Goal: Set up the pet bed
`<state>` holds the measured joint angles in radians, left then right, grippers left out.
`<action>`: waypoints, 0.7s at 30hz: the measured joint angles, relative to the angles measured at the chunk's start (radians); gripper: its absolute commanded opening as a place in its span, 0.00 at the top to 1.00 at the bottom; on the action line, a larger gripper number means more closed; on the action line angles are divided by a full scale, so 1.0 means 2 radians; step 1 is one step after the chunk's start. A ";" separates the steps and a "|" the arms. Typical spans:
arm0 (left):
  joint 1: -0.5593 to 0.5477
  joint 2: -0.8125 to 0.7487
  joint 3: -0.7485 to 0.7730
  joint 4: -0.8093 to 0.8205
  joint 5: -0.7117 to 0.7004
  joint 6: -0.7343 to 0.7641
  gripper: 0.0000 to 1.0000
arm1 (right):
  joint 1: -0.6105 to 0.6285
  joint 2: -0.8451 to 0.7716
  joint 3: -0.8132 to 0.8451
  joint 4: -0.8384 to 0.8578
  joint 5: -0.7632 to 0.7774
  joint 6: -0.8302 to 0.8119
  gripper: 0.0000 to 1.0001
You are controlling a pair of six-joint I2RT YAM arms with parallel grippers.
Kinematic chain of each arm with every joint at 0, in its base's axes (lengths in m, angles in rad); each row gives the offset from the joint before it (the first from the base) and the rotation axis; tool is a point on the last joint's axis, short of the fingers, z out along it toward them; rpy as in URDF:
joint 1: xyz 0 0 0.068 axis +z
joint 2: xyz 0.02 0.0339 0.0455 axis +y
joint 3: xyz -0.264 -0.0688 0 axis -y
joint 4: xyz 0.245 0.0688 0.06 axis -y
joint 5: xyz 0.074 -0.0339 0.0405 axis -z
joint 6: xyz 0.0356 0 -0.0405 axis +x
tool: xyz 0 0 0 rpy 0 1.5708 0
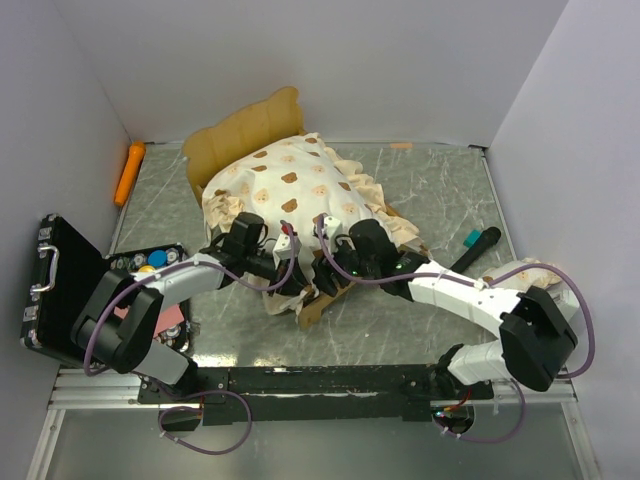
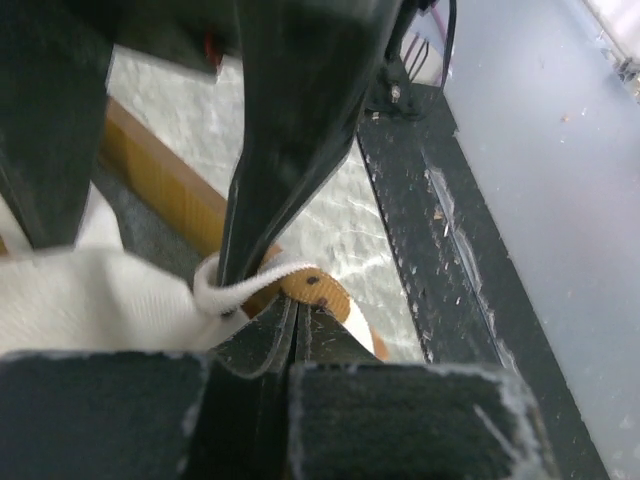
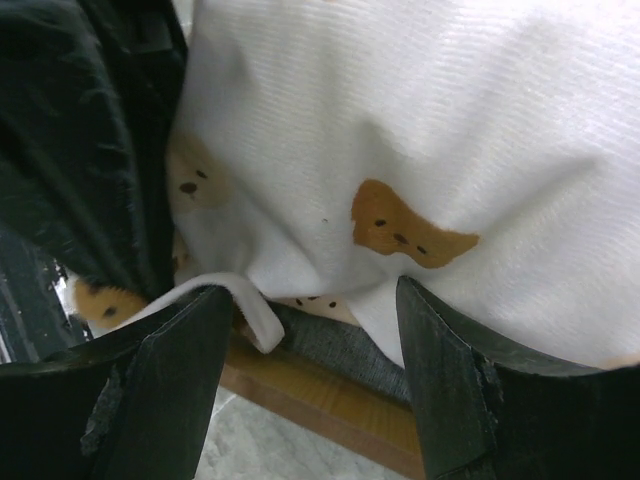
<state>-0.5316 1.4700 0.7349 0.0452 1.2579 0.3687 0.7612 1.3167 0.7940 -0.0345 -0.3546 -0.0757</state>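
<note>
Fingers [image 2: 400, 420] of the left gripper [image 2: 292, 335] filled the bottom of the left wrist view, pressed together w/ no gap. The tips sat at the hem of the mattress [image 2: 90, 300], a white cord loop [image 2: 212, 285] just beside them; couldn't tell if any cloth was caught btw them. A wood rail of the frame [image 2: 150, 180] ran just behind.

The right gripper [image 3: 310, 295] was spread wide and gripped nothing. Cream cloth w/ a brown bear print [image 3: 400, 225] lay btw and beyond its fingers, wood rail below.

From above, both grippers met at the near foot end of the bed, almost touching each other. The bed lay diagonal mid-table, its wavy headboard [image 1: 245, 130] at the far left. The mattress was heaped on the frame, ruffle spilling off the right side. The pillow [image 1: 527, 268] lay apart on the right, partly hidden by the right arm.

Further out on the grey table [image 1: 440, 190]:
- An open black case [image 1: 50, 290] w/ handle, far left.
- A tray of small capped items [image 1: 150, 262], near the case.
- An orange marker [image 1: 130, 170], at the left wall.
- A black, teal-tipped marker [image 1: 480, 245], at right.
</note>
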 measured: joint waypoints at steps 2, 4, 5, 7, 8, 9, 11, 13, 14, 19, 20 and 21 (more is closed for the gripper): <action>-0.001 0.000 -0.003 0.034 0.004 -0.033 0.99 | 0.000 0.010 0.004 0.002 0.002 0.000 0.27; -0.001 -0.001 -0.011 0.071 0.006 -0.060 0.99 | -0.001 0.017 0.009 0.003 0.002 0.001 0.27; -0.001 -0.002 -0.017 0.091 0.005 -0.074 0.99 | -0.002 0.020 0.011 0.005 0.003 0.002 0.27; -0.001 -0.002 -0.021 0.102 0.005 -0.080 0.99 | -0.003 0.022 0.013 0.010 0.002 0.002 0.27; -0.001 -0.001 -0.021 0.102 0.005 -0.078 0.99 | -0.003 0.022 0.013 0.010 0.002 0.003 0.27; -0.001 0.001 -0.020 0.099 0.005 -0.075 0.99 | -0.003 0.022 0.013 0.009 0.002 0.004 0.27; -0.001 0.007 -0.020 0.095 0.005 -0.070 0.99 | -0.003 0.022 0.015 0.004 0.004 0.004 0.27; -0.002 0.014 -0.020 0.090 0.005 -0.069 0.99 | -0.003 0.021 0.019 -0.007 0.008 0.006 0.25; -0.002 0.015 -0.020 0.091 0.004 -0.071 0.99 | -0.003 0.020 0.020 -0.011 0.009 0.008 0.25; -0.003 0.016 -0.023 0.115 0.004 -0.087 0.99 | -0.004 0.007 0.025 -0.040 0.011 0.016 0.25; -0.003 0.016 -0.023 0.117 0.004 -0.088 0.99 | -0.004 0.007 0.030 -0.051 0.011 0.017 0.25; -0.003 0.016 -0.023 0.119 0.002 -0.088 0.99 | -0.004 0.007 0.032 -0.057 0.012 0.017 0.24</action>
<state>-0.5381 1.5028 0.6899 0.2825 1.2629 0.1925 0.7532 1.3312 0.8581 -0.1478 -0.3302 -0.0414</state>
